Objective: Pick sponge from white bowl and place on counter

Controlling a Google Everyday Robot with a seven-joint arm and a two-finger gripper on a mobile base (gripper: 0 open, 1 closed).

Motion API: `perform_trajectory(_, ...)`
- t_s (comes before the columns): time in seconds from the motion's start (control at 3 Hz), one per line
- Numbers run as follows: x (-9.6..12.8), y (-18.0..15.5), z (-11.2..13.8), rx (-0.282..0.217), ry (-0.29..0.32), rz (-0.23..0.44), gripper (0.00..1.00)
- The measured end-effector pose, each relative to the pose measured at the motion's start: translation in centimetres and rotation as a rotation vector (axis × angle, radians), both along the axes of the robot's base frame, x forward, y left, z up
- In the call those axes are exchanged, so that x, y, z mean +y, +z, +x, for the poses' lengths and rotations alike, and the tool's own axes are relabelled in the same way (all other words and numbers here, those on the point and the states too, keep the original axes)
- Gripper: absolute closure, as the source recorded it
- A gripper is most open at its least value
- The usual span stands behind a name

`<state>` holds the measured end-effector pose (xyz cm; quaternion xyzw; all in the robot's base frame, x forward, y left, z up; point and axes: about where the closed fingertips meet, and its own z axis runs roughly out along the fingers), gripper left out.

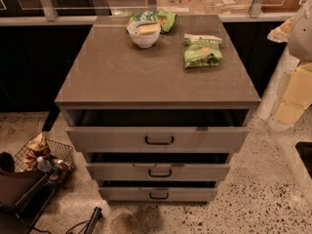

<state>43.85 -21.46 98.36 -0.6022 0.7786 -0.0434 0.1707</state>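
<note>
Sponge inside white bowl near far edge of surface, green snack bag just behind, second snack bag alongside, gripper off surface's right side, grip state impossible to tell

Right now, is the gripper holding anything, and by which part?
Impossible to tell: the gripper hangs at the right edge, off the counter, and the sponge lies in the white bowl.

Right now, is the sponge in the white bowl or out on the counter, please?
In: the sponge lies inside the white bowl, at the far side of the counter. The gripper is beyond its right edge.
</note>
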Motion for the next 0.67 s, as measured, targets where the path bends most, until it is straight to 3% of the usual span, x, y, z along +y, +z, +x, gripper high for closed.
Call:
perform_trajectory(0.33,0.0,0.0,0.0,0.000,0.000,0.000,0.00)
perform_trajectory(0.67,0.8,0.4,3.4,-0.065,-0.016,0.029,0.00)
